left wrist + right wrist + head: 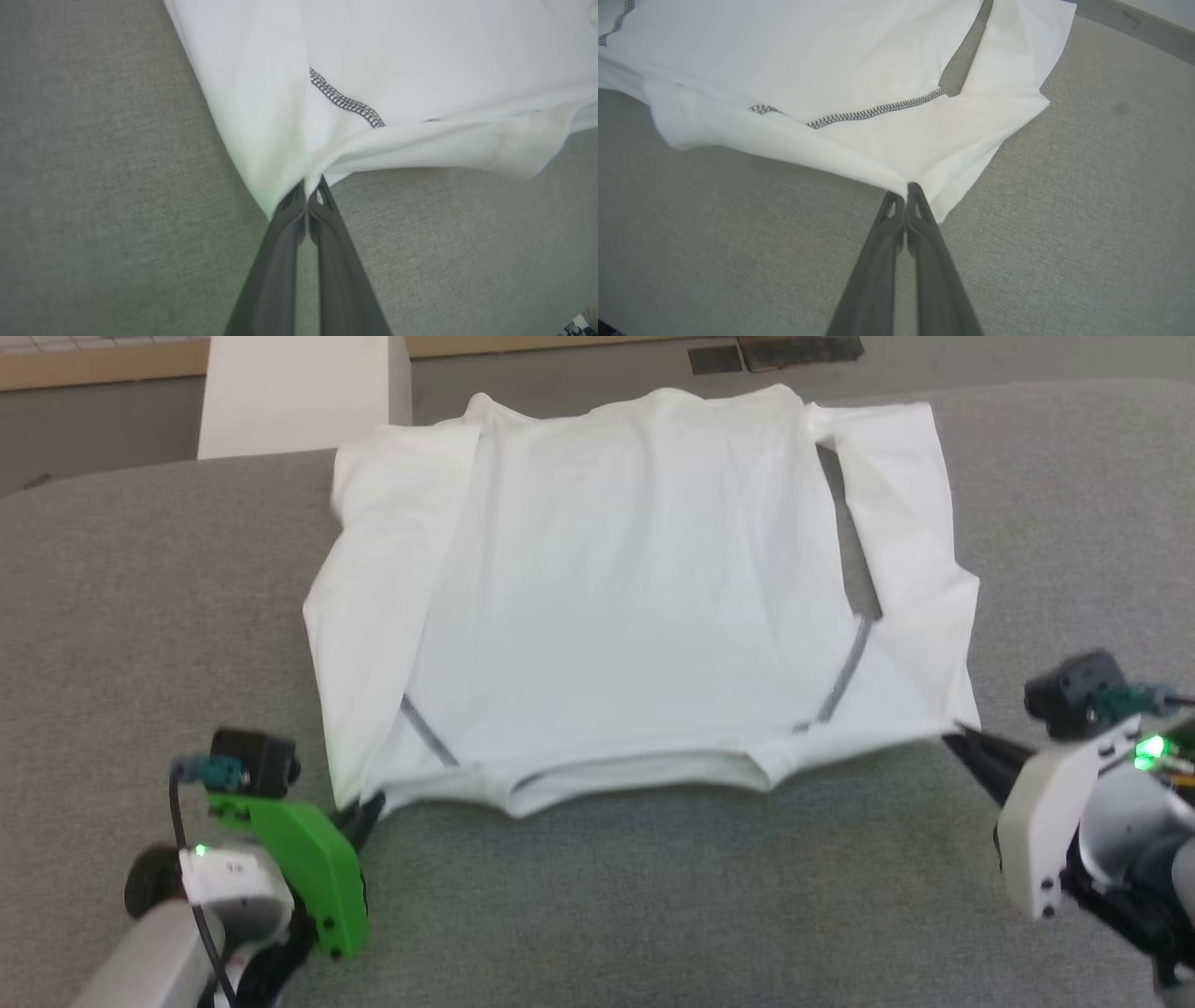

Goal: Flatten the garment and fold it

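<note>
Left gripper and right gripper, fingers clenched on both near shoulder corners of the white grey-stitched long-sleeved shirt, wide apart, probably tensioning it flat on the grey fabric bench.

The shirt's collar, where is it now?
Head view: the collar lies at the near edge of the garment, midway between the left gripper and the right gripper.

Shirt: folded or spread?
Spread: the white long-sleeved shirt lies open across the grey table, left gripper and right gripper pinching its near corners.

head: above, looking down | wrists: low, close | shared: garment
</note>
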You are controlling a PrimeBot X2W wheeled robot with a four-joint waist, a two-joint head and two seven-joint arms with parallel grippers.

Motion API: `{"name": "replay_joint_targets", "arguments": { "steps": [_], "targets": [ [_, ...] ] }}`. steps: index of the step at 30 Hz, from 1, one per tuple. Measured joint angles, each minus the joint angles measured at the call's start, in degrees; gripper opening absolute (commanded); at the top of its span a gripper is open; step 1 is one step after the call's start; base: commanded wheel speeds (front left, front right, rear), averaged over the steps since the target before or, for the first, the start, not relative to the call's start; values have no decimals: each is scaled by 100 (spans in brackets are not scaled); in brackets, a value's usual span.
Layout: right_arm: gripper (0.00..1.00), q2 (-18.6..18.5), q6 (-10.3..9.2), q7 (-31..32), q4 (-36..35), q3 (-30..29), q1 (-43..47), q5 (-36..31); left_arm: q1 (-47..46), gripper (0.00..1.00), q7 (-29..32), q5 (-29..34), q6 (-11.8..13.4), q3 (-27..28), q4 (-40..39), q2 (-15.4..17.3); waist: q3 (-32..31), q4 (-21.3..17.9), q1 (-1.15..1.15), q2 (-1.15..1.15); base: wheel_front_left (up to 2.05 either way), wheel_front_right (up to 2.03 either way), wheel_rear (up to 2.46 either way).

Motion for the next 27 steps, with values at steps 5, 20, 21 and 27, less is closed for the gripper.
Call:
{"name": "replay_joint_targets", "arguments": {
  "steps": [5, 20, 21, 27],
  "targets": [
    [0, 327, 0, 354, -336, -403, 739, -203, 721, 0, 147, -232, 355, 59, -357, 49, -154, 92, 0, 0, 0, 0, 0],
    [0, 1433, 0, 1571, -690, -1610, 2441, -615, 2199, 0, 186, -711, 824, -60, -754, -204, -571, 341, 0, 0, 0, 0, 0],
    [0, 1486, 1, 1642, -691, -1639, 2510, -642, 2202, 0, 156, -710, 824, -74, -739, -222, -583, 353, 0, 0, 0, 0, 0],
    [0, 1825, 0, 1806, -608, -1791, 2707, -867, 2201, 0, 63, -692, 824, -147, -589, -320, -640, 358, 0, 0, 0, 0, 0]
  ]
}}
